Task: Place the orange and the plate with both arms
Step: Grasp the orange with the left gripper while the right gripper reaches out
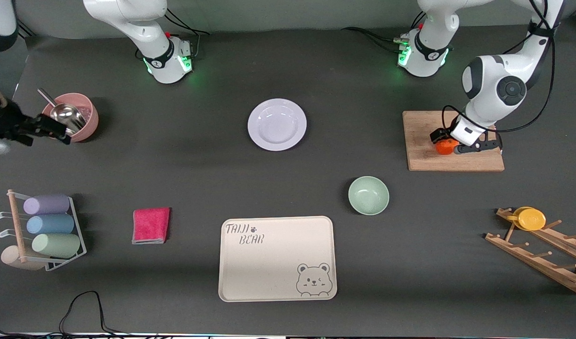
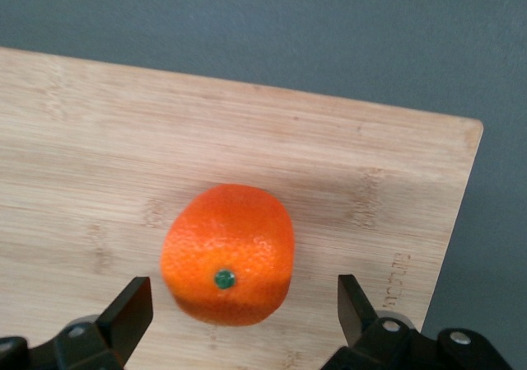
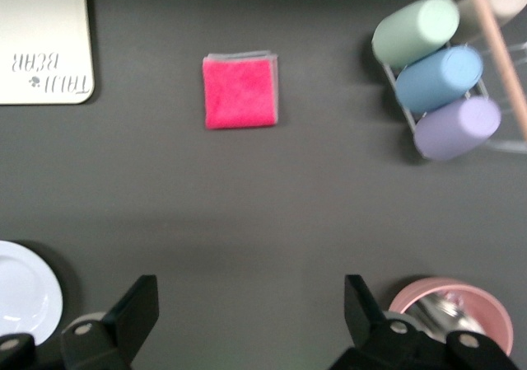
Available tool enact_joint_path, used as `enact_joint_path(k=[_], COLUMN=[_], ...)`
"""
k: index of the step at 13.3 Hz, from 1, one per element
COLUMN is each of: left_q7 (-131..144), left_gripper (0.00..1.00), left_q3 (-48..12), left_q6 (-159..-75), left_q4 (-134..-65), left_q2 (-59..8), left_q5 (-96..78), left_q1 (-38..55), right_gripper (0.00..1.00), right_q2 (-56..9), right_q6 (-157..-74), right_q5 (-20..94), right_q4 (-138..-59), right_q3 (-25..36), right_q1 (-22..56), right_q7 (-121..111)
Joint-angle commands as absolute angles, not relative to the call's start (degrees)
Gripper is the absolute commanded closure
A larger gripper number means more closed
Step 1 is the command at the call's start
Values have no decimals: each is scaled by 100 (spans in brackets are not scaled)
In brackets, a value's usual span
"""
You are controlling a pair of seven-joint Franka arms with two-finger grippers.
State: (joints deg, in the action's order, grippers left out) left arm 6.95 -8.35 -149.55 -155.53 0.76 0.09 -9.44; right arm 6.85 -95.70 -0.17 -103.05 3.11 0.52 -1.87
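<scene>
The orange (image 1: 443,147) (image 2: 229,250) rests on a wooden cutting board (image 1: 424,160) (image 2: 99,139) at the left arm's end of the table. My left gripper (image 1: 450,145) (image 2: 243,294) is low over the board. It is open, one finger on each side of the orange with a gap at both. The pale lavender-white plate (image 1: 277,124) (image 3: 23,294) lies on the table between the two arm bases. My right gripper (image 1: 52,129) (image 3: 251,296) hangs open and empty over the table beside a pink bowl, well apart from the plate.
The pink bowl (image 1: 83,123) (image 3: 486,300) holds a metal scoop. A mint-green bowl (image 1: 368,195), a cream bear tray (image 1: 277,258) (image 3: 41,40), a pink cloth (image 1: 150,225) (image 3: 240,91), a cup rack (image 1: 47,225) (image 3: 436,77) and a wooden rack with a yellow cup (image 1: 530,219) lie nearer the camera.
</scene>
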Motion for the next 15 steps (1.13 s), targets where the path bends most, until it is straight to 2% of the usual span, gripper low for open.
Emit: enact_joint_path(k=[1,4,7,12,14,15], left_q7=[800,747,747,747,747,747], left_gripper=[0,1,9,15,35,53], left_q3=[-809,-800,-800,-791,-800,-800], left_q6=[-15169,-15187,-15240,-15240,-15231,-15231], left_q4=[-15618,-15601,-15574,-15495,-15469,-15469], left_q2=[-17,-105,-132,-167,-176,-158], left_q5=[44,271,378,501,501,501], left_q1=[-835,-852,-853,-888,-888,-888], right_gripper=[0,0,0,0,0,0], right_q2=[1677,2161,2670,2777,2742,2699], right_q6=[-9826,-9853,-9861,-9817,-9861,-9879], right_q5=[-149,-115,60,492,501,597], right_q4=[-11371,-11802,-12321,-12550,-12586,-12595], right_q3=[290,273,272,176,167,167], right_q1=[368,509,536,745,992,1071], right_q7=[219,334,352,676,939,975])
